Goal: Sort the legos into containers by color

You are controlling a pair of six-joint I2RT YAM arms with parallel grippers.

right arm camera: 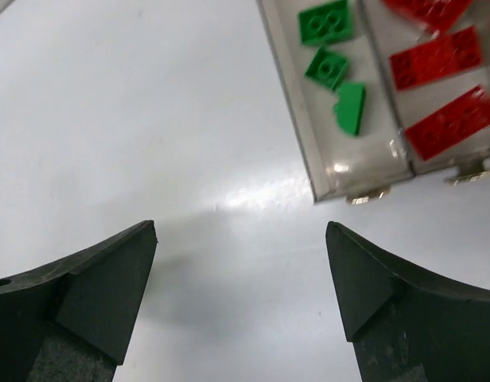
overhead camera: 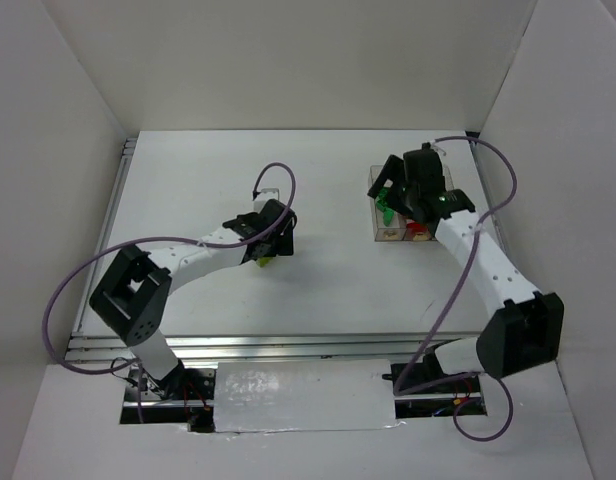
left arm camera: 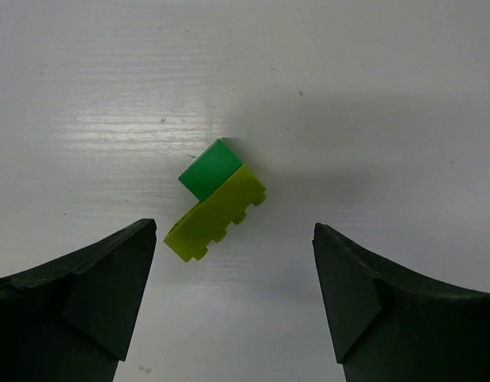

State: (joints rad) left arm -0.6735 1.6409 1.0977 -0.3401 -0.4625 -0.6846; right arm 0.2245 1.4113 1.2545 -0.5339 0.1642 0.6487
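A yellow-green lego [left arm camera: 217, 215] lies on the white table with a dark green lego [left arm camera: 211, 169] touching its far end. My left gripper [left arm camera: 235, 231] is open and hovers just above them, the yellow-green one close to its left finger. In the top view the left gripper [overhead camera: 271, 245] is mid-table, with the yellow-green lego [overhead camera: 263, 262] showing beside it. My right gripper [right arm camera: 241, 227] is open and empty, above the clear containers [right arm camera: 309, 135]. One bin holds three green legos [right arm camera: 328, 48], its neighbour three red legos [right arm camera: 436, 56].
In the top view the containers [overhead camera: 376, 190] stand at the back right, largely covered by the right gripper [overhead camera: 393, 185] and arm. White walls enclose the table on the left, back and right. A metal rail [overhead camera: 288, 345] runs along the near edge.
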